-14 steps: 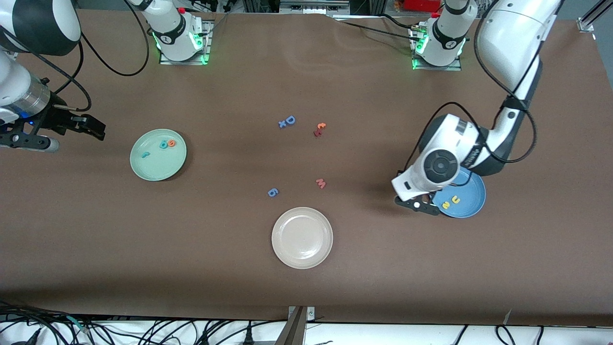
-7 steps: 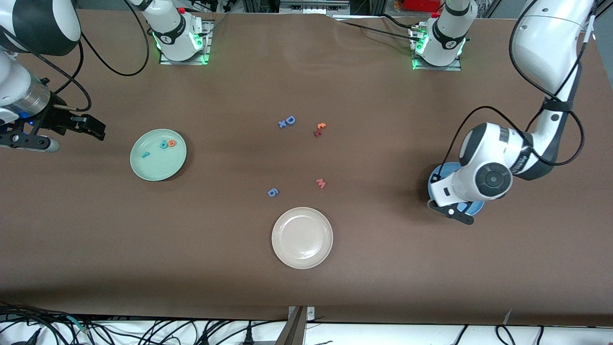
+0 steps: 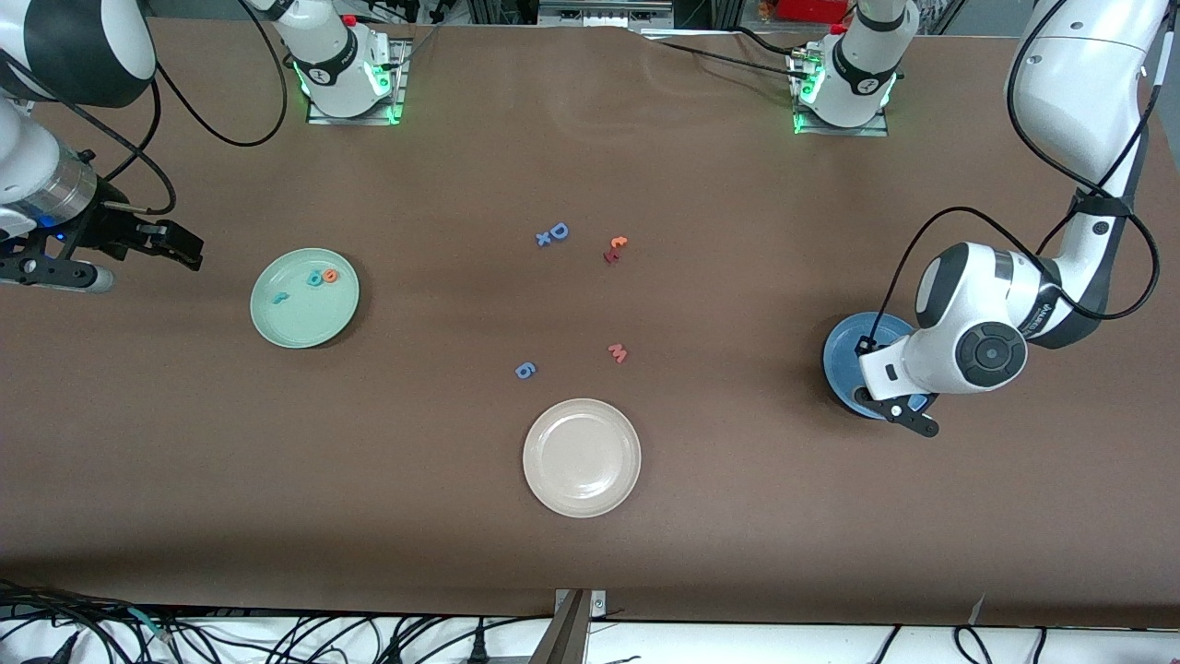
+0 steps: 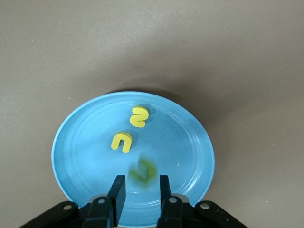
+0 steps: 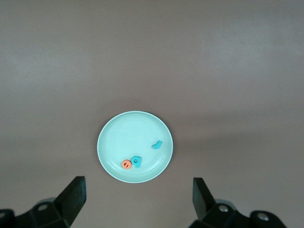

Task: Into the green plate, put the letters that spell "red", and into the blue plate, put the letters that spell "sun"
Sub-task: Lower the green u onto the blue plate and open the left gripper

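Meanwhile the left tool hangs over the blue plate, fingers slightly parted around a blurred green "n", while the right tool waits spread wide.

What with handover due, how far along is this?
Done: teal r, orange e, teal d in the green plate; yellow s and u in the blue plate. In hand: green n, between the left gripper's parted fingers over it. Left: its landing. Right gripper waits open beside the green plate.

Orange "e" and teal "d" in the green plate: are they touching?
Touching. The right wrist view shows the orange "e" pressed edge to edge against the teal "d" in the green plate, no gap.
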{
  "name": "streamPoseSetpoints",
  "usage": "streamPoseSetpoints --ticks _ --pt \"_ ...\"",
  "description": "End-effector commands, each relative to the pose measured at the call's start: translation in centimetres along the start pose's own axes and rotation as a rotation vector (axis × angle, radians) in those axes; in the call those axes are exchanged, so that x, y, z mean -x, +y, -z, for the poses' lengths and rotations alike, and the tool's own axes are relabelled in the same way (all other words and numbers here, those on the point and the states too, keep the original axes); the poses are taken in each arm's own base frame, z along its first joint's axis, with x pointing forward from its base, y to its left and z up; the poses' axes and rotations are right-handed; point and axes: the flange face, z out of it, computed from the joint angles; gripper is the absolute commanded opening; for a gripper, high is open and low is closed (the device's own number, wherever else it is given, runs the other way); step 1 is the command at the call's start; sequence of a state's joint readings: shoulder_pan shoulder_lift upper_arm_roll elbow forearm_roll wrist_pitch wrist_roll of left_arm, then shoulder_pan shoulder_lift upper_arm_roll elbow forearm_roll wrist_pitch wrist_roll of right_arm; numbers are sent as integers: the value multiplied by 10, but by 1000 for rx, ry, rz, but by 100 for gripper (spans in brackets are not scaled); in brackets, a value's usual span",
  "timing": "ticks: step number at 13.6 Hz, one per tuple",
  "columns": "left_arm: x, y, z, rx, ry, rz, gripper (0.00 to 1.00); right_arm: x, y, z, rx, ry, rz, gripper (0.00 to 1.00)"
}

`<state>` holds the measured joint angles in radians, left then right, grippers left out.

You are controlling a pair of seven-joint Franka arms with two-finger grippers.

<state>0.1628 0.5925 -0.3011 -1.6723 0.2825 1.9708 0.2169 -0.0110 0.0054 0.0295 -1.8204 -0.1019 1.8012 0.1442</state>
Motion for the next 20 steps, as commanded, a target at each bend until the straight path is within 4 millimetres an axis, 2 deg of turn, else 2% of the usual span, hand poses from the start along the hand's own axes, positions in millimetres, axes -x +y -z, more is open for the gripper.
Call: streamPoseSetpoints --ticks 1,2,4,6,10,12,17,18,20 --pt "2 -6 -3 15 4 -10 100 3 0 0 -26 7 -7 99" --pt "1 -7 0 14 10 -5 100 3 0 -1 -25 6 -7 99" --pt "-5 -14 19 0 46 10 100 4 -1 0 -25 7 -6 99" --pt "-6 -13 25 -1 53 17 100 3 0 0 -26 9 -7 99" --pt "-8 -22 56 0 76 61 100 5 0 3 -27 11 -8 99" --pt "-10 -20 71 -8 68 94 100 5 -1 2 -27 10 -6 99" --pt "-10 -21 92 -15 46 98 100 5 0 0 -27 7 -7 99" --pt "-12 -15 95 -24 43 94 100 5 0 0 -27 7 -7 99" --pt "-9 -21 106 -25 47 132 100 5 -2 1 -27 9 -5 99"
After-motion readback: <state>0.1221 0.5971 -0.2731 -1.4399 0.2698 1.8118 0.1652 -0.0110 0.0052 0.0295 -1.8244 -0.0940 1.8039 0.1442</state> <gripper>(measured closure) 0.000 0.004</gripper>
